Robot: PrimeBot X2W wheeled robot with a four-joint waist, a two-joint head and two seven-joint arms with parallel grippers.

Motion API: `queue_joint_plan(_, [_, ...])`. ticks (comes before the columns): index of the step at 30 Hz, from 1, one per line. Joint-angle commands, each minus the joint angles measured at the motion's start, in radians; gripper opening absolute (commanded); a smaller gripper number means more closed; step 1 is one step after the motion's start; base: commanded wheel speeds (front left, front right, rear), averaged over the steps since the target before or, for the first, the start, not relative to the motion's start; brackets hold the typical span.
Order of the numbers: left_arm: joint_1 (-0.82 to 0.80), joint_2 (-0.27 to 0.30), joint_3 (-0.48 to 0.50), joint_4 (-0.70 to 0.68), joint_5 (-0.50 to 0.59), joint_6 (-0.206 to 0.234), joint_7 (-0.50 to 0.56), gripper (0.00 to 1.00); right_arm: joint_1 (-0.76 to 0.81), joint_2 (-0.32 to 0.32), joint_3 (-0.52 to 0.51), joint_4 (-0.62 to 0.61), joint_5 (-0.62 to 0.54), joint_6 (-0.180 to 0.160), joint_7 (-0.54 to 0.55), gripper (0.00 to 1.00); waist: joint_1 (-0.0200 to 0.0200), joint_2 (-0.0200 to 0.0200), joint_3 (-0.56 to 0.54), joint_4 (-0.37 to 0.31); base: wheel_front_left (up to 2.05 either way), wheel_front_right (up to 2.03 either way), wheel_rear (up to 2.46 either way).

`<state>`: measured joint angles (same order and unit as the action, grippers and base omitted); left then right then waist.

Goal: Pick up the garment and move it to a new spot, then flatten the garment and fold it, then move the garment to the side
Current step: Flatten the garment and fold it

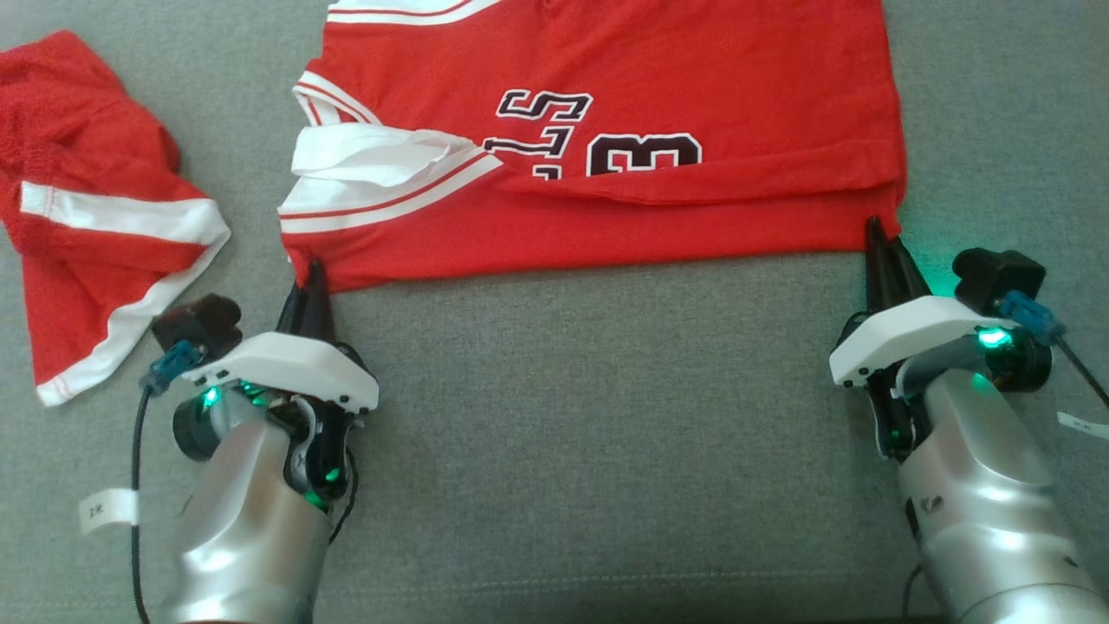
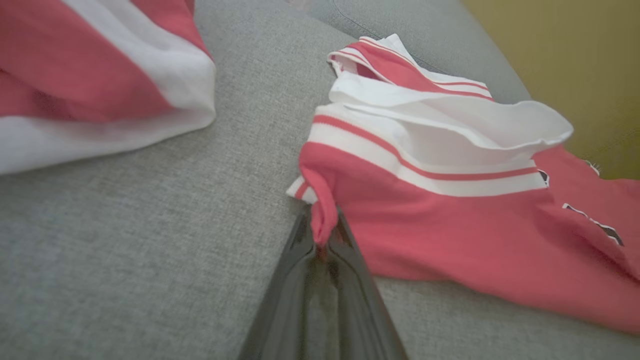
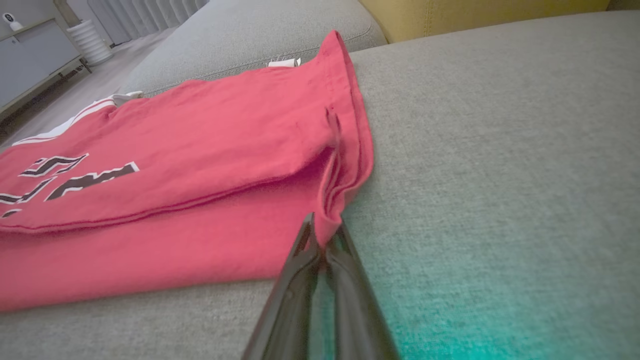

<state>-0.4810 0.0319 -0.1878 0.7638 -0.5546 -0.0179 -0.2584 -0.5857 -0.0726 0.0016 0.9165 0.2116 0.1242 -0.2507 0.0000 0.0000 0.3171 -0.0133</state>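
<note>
The garment (image 1: 606, 130) is a red jersey with white-striped trim and dark lettering, lying partly folded on the grey cushion (image 1: 606, 433). My left gripper (image 1: 310, 276) is shut on the garment's near left corner, and a pinch of red cloth (image 2: 320, 220) sits between its fingers. My right gripper (image 1: 875, 232) is shut on the near right corner, where the hem layers (image 3: 332, 220) bunch at the fingertips. The jersey's far part runs past the top of the head view.
A second red piece with white bands (image 1: 95, 217) lies crumpled at the left of the cushion, also seen close by the left gripper (image 2: 100, 90). A yellow cushion (image 3: 475, 15) rises behind. Bare grey fabric spreads in front of both arms.
</note>
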Motion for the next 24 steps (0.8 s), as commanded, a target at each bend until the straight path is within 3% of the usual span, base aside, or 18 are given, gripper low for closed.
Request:
queue_joint_plan(1, [-0.018,0.018,0.013,-0.016,-0.007,-0.007,-0.003,0.00,-0.026,0.016,0.026,-0.031,0.006,0.007,-0.009,0.00,0.0000,0.0000,-0.003,0.002,0.00,0.00,0.00])
queue_joint_plan(8, [-0.018,0.018,0.056,-0.118,0.029,-0.026,-0.003,0.00,-0.037,-0.001,0.013,-0.055,0.041,0.007,-0.011,0.00,0.0000,0.0000,-0.051,0.012,0.00,0.00,0.00])
queue_joint_plan(15, [0.011,0.018,0.105,-0.175,0.102,-0.036,-0.003,0.00,-0.046,-0.020,0.006,-0.044,0.091,0.007,0.000,0.00,0.0000,0.0000,-0.169,0.008,0.00,0.00,0.00])
queue_joint_plan(24, [0.200,0.018,0.079,-0.157,0.087,-0.030,-0.003,0.00,0.108,-0.042,0.051,-0.029,0.156,0.007,0.056,0.00,0.0000,0.0000,-0.303,-0.004,0.00,0.00,0.00])
